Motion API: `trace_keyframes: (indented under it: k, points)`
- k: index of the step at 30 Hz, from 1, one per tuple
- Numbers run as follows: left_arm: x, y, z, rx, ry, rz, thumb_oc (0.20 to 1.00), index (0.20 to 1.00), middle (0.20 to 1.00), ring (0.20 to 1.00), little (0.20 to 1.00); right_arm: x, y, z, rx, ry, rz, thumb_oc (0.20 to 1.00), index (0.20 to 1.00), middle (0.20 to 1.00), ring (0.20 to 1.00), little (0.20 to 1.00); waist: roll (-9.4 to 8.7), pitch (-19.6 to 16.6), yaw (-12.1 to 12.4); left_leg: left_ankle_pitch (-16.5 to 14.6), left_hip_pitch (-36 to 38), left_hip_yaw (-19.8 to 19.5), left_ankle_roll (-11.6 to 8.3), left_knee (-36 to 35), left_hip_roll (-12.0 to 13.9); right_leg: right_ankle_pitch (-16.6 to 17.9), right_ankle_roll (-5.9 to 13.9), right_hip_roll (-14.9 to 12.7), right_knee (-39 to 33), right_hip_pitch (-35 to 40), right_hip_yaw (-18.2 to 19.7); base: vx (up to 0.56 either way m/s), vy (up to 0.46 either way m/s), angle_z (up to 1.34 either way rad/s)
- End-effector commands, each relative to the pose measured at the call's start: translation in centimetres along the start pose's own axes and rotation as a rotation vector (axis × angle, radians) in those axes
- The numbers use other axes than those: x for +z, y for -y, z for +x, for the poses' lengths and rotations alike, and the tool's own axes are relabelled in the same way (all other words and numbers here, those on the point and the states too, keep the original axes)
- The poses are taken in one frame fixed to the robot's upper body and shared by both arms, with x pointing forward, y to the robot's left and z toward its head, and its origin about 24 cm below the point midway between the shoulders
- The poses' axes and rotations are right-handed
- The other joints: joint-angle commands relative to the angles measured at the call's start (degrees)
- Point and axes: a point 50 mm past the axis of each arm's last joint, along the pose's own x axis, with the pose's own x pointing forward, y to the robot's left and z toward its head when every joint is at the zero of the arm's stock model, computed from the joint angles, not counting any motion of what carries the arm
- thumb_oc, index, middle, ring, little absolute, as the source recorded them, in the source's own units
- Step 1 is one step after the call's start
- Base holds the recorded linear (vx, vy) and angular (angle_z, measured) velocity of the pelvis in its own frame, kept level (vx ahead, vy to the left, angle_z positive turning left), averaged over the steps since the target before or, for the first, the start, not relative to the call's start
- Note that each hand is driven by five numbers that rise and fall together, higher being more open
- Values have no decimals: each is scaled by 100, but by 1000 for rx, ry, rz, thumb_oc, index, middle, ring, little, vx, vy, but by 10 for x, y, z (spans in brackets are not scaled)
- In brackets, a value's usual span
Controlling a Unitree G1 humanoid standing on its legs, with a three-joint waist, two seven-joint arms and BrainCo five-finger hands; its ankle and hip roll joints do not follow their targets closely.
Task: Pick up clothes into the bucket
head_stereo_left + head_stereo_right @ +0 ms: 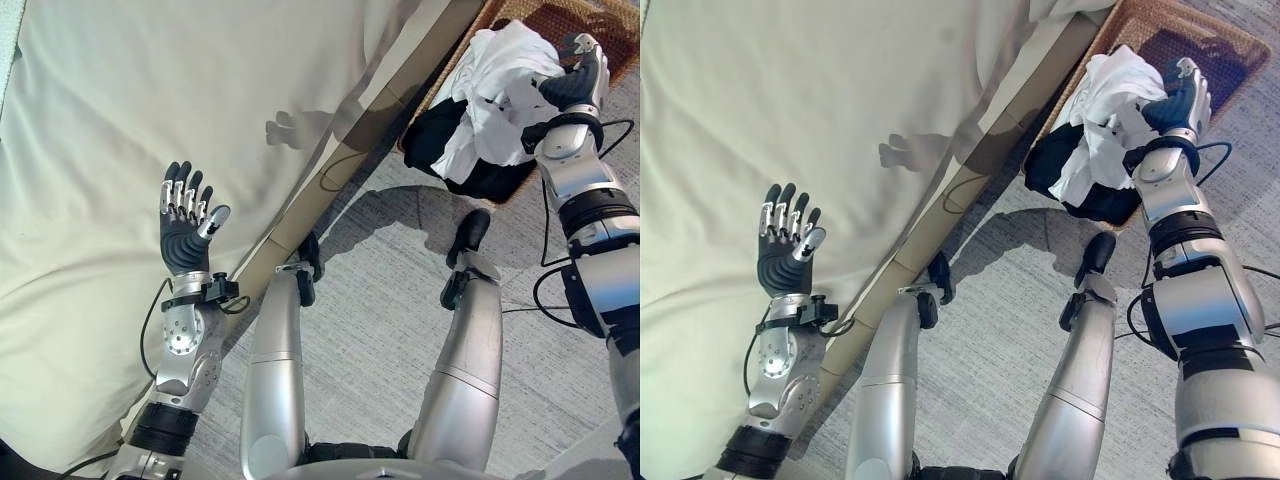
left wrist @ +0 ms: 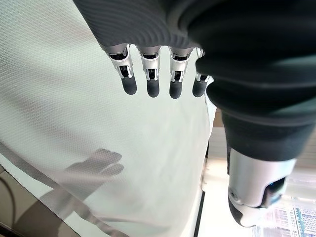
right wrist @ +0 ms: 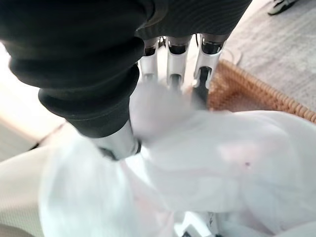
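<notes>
A white garment [image 1: 500, 90] is bunched at the near end of a brown wicker basket [image 1: 595, 18] on the floor, on top of a black garment [image 1: 440, 135] that hangs over the basket's rim. My right hand [image 1: 572, 85] is above the basket with its fingers [image 3: 175, 64] and thumb sunk in the white cloth [image 3: 237, 163], opening to let it go; the fingertips are hidden. Over the pale bed sheet [image 1: 150, 100] my left hand [image 1: 183, 240] is raised, open and holding nothing, its fingers [image 2: 150, 84] straight.
The bed's wooden side rail [image 1: 330, 200] runs diagonally between the sheet and the grey carpet [image 1: 380, 300]. The basket stands against the rail's far end.
</notes>
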Motion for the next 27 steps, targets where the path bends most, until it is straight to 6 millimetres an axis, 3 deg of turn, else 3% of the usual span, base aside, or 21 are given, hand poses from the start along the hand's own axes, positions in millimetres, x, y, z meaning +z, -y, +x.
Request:
trace_keyframes:
  k: [1,12,17,18,19,22,23,24,27]
  points:
    - [15,4,-1,2,93,-65,1000,1000,1000,1000,1000,16,10,6,-12,112,-71,1000,1000,1000,1000,1000,324,-280,-81,1,-85,-4,121,-293,-242,-570,-105,341,438,34,-122,0,0,0]
    - [13,1,2,13,88,-64,1000,1000,1000,1000,1000,11,12,6,-8,86,-61,1000,1000,1000,1000,1000,235,-334,-108,167,530,33,67,-991,-162,-350,-19,332,-200,599,-292,0,0,0]
    - [10,3,5,7,81,-54,1000,1000,1000,1000,1000,5,10,-2,-20,90,71,1000,1000,1000,1000,1000,172,-363,-162,286,1024,3,20,-1435,-134,-214,32,320,-637,1152,-482,0,0,0]
    - [10,3,6,8,83,-50,1000,1000,1000,1000,1000,6,7,-6,-14,106,108,1000,1000,1000,1000,1000,150,-386,-190,312,1138,8,4,-1529,-123,-179,58,316,-707,1266,-525,-49,-33,2]
    - [7,1,6,17,74,-29,1000,1000,1000,1000,1000,7,0,-16,-5,143,184,1000,1000,1000,1000,1000,81,-383,-248,534,1339,48,37,-1760,-129,84,24,285,-1008,1540,-644,-43,-41,5]
    - [5,1,6,16,70,-18,1000,1000,1000,1000,1000,2,-9,-33,13,164,272,1000,1000,1000,1000,1000,26,-383,-297,613,1672,12,12,-1981,-144,167,43,301,-1273,1976,-749,-3,-31,8]
    - [3,1,6,17,63,-10,1000,1000,1000,1000,1000,1,-15,-43,23,173,330,1000,1000,1000,1000,1000,5,-387,-319,642,1849,-8,2,-2090,-142,199,56,300,-1386,2176,-804,99,-67,9]
    - [-3,-1,5,27,39,24,1000,1000,1000,1000,1000,-4,-30,-67,60,179,427,1000,1000,1000,1000,1000,-58,-447,-374,699,2217,-50,-25,-2329,-146,274,80,308,-1658,2610,-927,123,-74,9]
    - [-13,-7,3,28,-8,72,1000,1000,1000,1000,1000,-15,-44,-91,115,155,490,1000,1000,1000,1000,1000,-128,-484,-382,817,2728,-103,-76,-2672,-144,376,119,329,-2059,3231,-1115,87,-53,7]
